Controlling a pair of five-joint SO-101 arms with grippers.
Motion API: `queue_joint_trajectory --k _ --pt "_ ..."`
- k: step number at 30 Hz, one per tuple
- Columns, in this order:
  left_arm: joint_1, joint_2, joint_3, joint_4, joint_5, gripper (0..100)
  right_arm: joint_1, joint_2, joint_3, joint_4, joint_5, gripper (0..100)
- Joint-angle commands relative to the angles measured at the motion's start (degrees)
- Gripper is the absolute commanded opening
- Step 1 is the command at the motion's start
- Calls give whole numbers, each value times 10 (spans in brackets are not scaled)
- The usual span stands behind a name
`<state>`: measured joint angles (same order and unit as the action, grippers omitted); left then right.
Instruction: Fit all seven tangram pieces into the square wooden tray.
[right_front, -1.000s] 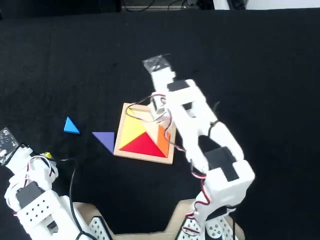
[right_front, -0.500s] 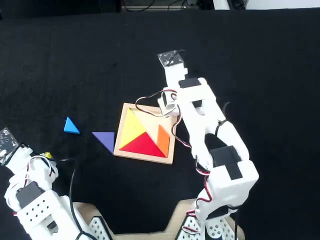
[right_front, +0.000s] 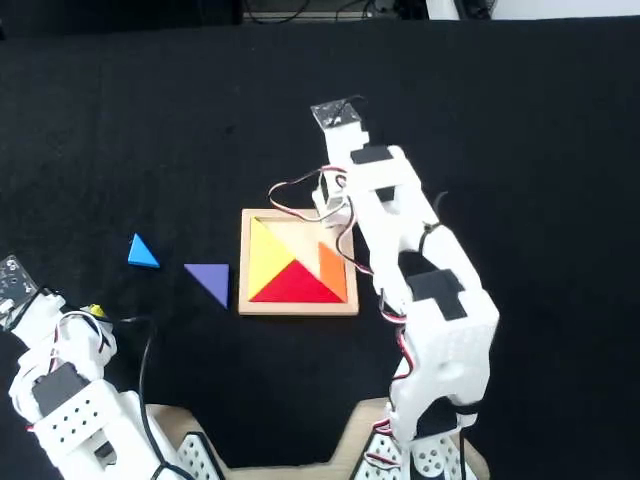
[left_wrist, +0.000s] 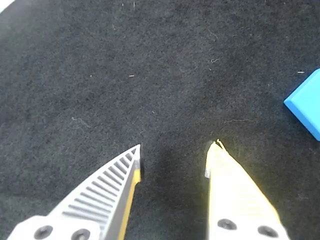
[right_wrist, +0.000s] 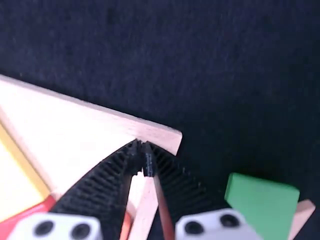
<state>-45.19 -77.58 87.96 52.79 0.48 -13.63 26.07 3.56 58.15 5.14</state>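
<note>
Tray corner, seemingly pushed by right gripper

Matt, lint-flecked black cloth underneath. Pale, bare-looking wood for the tray. Smooth, flat-coloured finish on the blue triangle and green piece. Ribbed plastic on the 2 fingers of the left gripper.

The setting reads as a robotics lab or test bench. A tabletop is covered with black cloth, and two white robot arms, the left arm and the right arm, are mounted at its near edge on a pale wooden board. Loose wires are left exposed along the right arm, and cables are seen past the far edge.
</note>
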Motion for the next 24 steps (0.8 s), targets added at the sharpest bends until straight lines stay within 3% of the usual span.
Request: queue_joint_trajectory --k 1,8,16,24 --pt "8 -5 -3 -8 -4 216 -25 16 -38 4 30 11" --pt "8 -5 -3 -8 -4 216 -33 -67 -19 60 32 11" --pt "8 -5 -3 -9 -4 216 -105 -153 140 -43 23 11" --pt "8 -5 -2 -9 -4 216 -92 -144 138 -41 32 11"
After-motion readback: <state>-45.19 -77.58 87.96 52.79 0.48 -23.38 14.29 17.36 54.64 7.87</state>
